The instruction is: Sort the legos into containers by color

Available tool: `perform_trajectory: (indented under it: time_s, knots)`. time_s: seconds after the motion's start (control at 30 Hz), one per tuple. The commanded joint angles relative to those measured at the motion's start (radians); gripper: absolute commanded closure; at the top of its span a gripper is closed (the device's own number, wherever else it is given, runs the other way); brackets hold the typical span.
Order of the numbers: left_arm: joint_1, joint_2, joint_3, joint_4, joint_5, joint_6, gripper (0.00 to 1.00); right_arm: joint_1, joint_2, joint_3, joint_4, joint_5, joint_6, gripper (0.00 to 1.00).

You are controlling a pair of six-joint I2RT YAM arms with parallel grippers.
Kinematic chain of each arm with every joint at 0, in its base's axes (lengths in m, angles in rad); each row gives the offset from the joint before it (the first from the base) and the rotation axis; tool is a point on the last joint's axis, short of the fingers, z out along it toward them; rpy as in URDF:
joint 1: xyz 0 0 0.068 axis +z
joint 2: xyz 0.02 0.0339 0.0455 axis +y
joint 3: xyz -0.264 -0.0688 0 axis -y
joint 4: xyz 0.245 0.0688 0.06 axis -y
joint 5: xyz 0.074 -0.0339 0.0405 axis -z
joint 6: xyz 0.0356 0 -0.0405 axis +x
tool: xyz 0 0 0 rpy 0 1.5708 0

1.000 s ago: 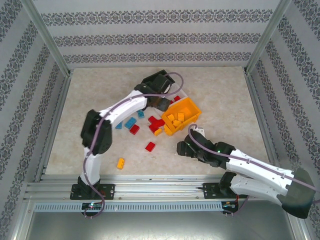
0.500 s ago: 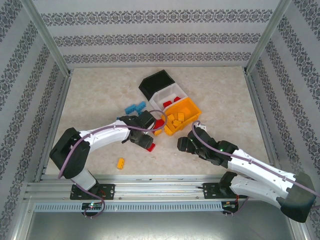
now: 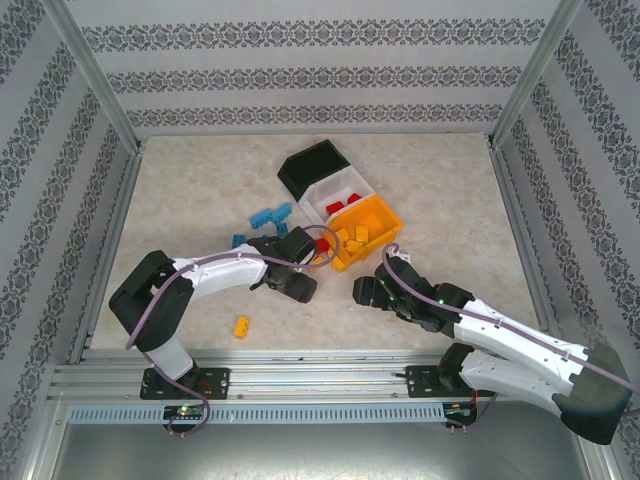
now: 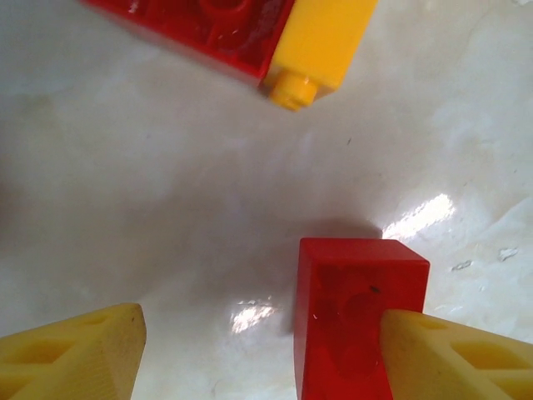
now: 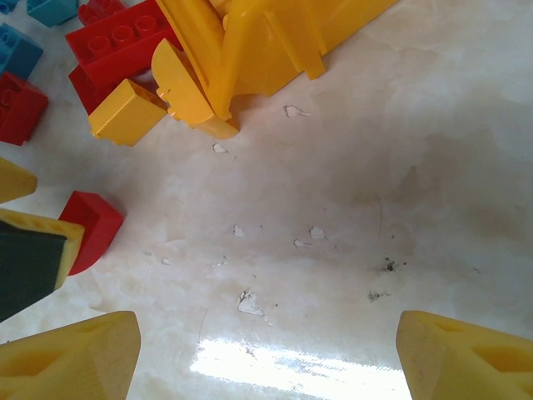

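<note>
My left gripper (image 3: 297, 285) (image 4: 266, 358) hangs low over the table in front of the bins, jaws open. A small red lego (image 4: 358, 317) lies between them, against the right finger (image 4: 458, 358), with a wide gap to the left finger. Just beyond lie a red lego (image 4: 216, 25) and a yellow lego (image 4: 321, 50) side by side. My right gripper (image 3: 363, 291) (image 5: 266, 358) stands open over bare table, near the orange-yellow container (image 3: 372, 232) (image 5: 266, 42). The white container (image 3: 335, 187) holds red legos (image 3: 346, 203). The black container (image 3: 313, 164) sits behind it.
Light blue legos (image 3: 270, 213) lie left of the bins, another (image 3: 240, 240) beside my left arm. A lone yellow lego (image 3: 241, 326) sits near the front. Red legos (image 5: 117, 46) and a yellow one (image 5: 125, 112) crowd the yellow bin's left side.
My left arm swung from over the bins down to the table front and settled around the red lego, its jaws widening. The right arm barely moved.
</note>
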Motion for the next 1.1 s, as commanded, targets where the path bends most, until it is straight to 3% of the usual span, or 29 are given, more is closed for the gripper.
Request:
perform_trajectory:
  time_s: [0.0, 0.4, 0.5, 0.67, 0.83, 1.07]
  knots:
    - [-0.025, 0.053, 0.011, 0.026, 0.006, -0.012, 0.25, -0.005, -0.005, -0.015, 0.004, -0.009, 0.014, 0.19]
    - [-0.039, 0.136, 0.052, 0.045, 0.038, -0.005, 0.27, -0.006, 0.028, -0.02, 0.03, -0.016, 0.013, 0.19]
    - [-0.042, 0.151, 0.043, 0.057, 0.048, -0.009, 0.32, -0.006, 0.023, -0.025, 0.028, -0.015, 0.013, 0.19]
    - [-0.042, 0.154, 0.029, 0.064, 0.052, -0.014, 0.53, -0.007, 0.02, -0.027, 0.03, -0.002, 0.009, 0.19]
    - [-0.042, 0.154, 0.039, 0.052, 0.052, -0.011, 0.59, -0.007, 0.047, -0.015, 0.047, -0.006, 0.001, 0.19]
    - [-0.041, 0.136, 0.065, 0.03, 0.043, -0.004, 0.6, -0.007, 0.077, -0.003, 0.055, -0.005, -0.012, 0.18]
